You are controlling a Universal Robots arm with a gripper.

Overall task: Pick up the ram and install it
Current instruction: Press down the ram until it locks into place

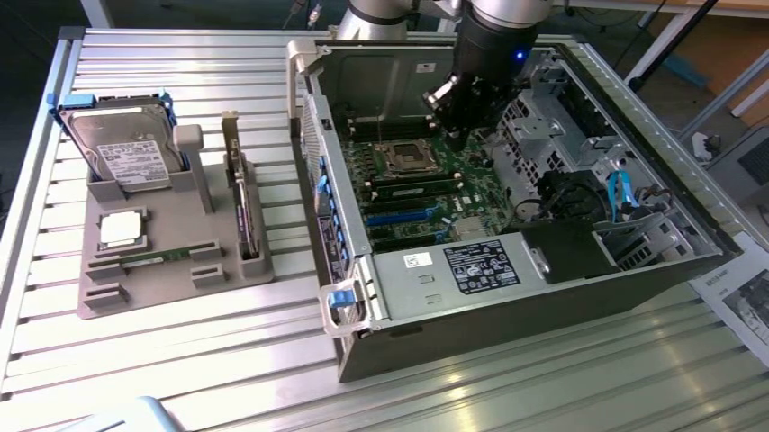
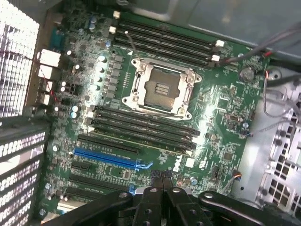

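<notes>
Exterior view: gripper [image 1: 462, 135] inside open computer case [image 1: 625, 270], above green motherboard [image 1: 420, 184], metal walls close around.
Gripper: fingers together, nothing held (wrist view agrees).
Ram: thin green stick [image 1: 154, 260] lying in a slot of grey holder tray [image 1: 168, 288], well apart from case.
Tray contents: hard drive [image 1: 126, 153], silver processor [image 1: 121, 229], dark card [image 1: 247, 211].

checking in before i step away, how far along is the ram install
Looks done: a ram stick appears seated in a slot beside the processor socket. In hand: nothing; the tool is shut, hovering over the motherboard. Left: whether it is fully latched cannot be told; another stick lies on the grey tray.
</notes>
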